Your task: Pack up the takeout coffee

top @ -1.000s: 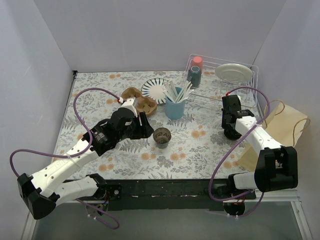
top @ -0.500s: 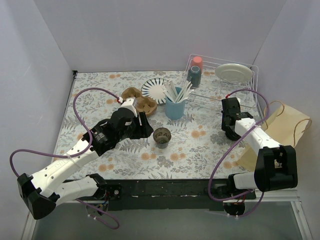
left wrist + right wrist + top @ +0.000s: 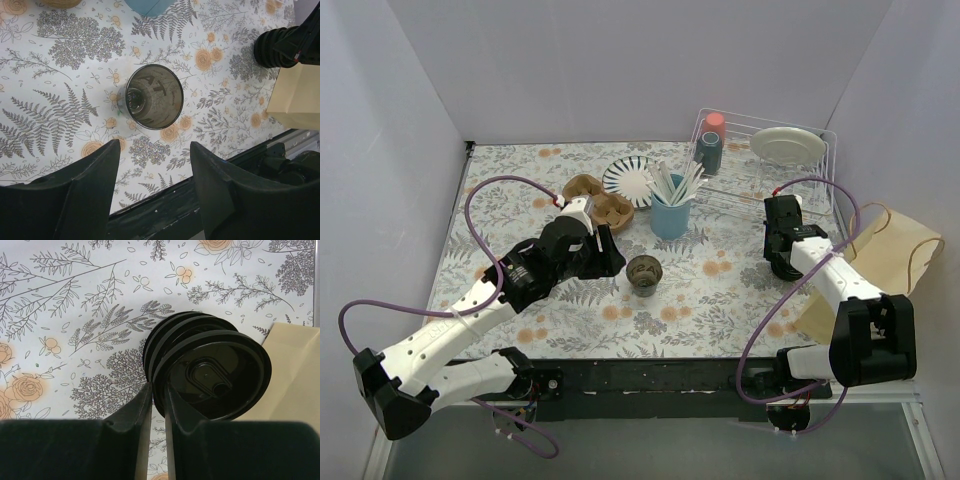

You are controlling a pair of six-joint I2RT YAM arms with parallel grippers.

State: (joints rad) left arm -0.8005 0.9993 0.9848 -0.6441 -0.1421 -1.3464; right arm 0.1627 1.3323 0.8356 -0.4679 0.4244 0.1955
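Note:
An open smoky see-through plastic coffee cup [image 3: 643, 272] stands upright mid-table; the left wrist view looks down into it [image 3: 154, 96]. My left gripper [image 3: 611, 263] is open and empty just left of the cup, its jaws wide apart in the left wrist view [image 3: 155, 150]. A stack of black lids [image 3: 784, 268] lies at the right, next to a tan paper bag [image 3: 882, 258]. My right gripper [image 3: 782, 255] is over the stack. In the right wrist view it [image 3: 157, 390] is slightly open at the rim of the top black lid [image 3: 215, 375], which sits tilted on the stack.
A brown pulp cup carrier [image 3: 601, 203] lies behind the left gripper. A blue cup of white stirrers [image 3: 670, 208] and a striped plate [image 3: 628, 180] stand behind the coffee cup. A wire rack [image 3: 760, 185] at the back right holds a plate and a teal bottle.
My right gripper has shifted slightly at the lid stack. The left arm and the coffee cup have barely moved.

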